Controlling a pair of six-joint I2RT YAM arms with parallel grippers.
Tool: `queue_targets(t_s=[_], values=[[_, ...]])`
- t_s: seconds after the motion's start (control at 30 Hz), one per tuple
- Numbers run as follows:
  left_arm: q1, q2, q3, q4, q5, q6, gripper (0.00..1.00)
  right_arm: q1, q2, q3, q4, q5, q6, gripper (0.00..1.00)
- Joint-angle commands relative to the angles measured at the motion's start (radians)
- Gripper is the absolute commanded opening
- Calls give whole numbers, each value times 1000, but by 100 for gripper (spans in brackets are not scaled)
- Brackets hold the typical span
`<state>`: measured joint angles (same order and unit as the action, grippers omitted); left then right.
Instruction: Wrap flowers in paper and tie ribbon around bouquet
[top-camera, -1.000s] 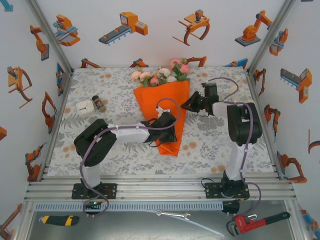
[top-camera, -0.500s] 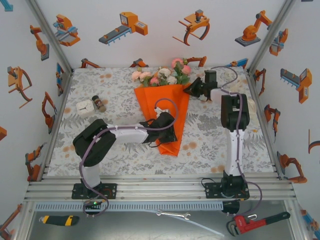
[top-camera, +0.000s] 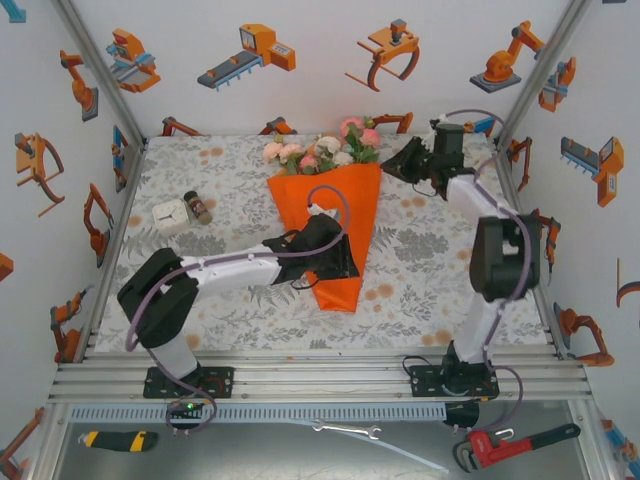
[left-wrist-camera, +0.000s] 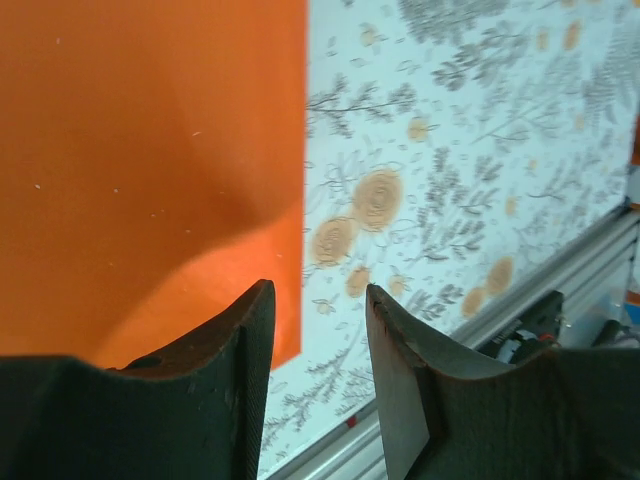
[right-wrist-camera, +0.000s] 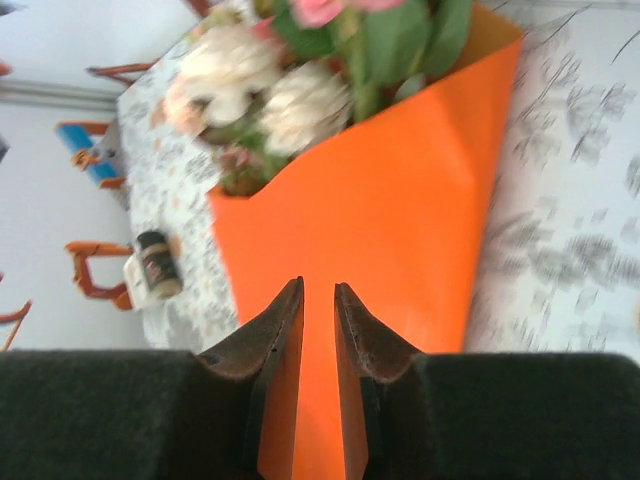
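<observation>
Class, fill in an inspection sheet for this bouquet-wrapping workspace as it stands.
Surface: floral tablecloth, flat.
Job's things: orange paper coned around flowers, lying down.
Clutter: white block and small bottle at left; knife, spanner, pipe wrench on front shelf.
Grippers: left gripper open at paper's edge; right gripper slightly open, empty.
Cables: purple cable loops above paper.
Surroundings: walls with robot stickers.

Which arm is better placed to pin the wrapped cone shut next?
Left, likely: the left gripper sits over the narrow lower part of the paper, jaws apart; the right gripper hangs beside the flowers, off the paper.
</observation>
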<state>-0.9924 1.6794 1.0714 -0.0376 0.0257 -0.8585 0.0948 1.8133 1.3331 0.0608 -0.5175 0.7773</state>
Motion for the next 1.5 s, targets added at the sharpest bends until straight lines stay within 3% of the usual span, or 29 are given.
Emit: queue_targets(t_s=[0.0,0.2,0.37,0.5,0.7,0.9,1.1,1.27,1.37,1.47], values=[[3,-56,-10,-50,-23,38,43,32,-122,-177,71,-12,24,24],[0,-64,-52,-124,-87,16,42,134,-299,-410,63,50,13,24],[0,-96,-171,-84,-128,-47,42,242,-283,-511,83,104,9,24],[0,-126,-208,-82,-140,-60,42,259,-226,-510,85,114,9,27],[2,-267,-146,-119,-144,-7,52,215,-294,-312,-179,271,-231,40],[1,-443,-166,-72,-136,156,66,-51,-239,-173,-272,397,-297,49],[3,-604,-249,-67,-136,312,74,-209,66,148,-458,516,-383,57],[14,-688,-294,-87,-173,409,83,-237,334,451,-616,553,-413,57],[29,-720,-319,-80,-173,437,100,-236,429,557,-658,536,-431,57],[51,-732,-330,-72,-161,446,97,-236,494,623,-691,481,-438,55]])
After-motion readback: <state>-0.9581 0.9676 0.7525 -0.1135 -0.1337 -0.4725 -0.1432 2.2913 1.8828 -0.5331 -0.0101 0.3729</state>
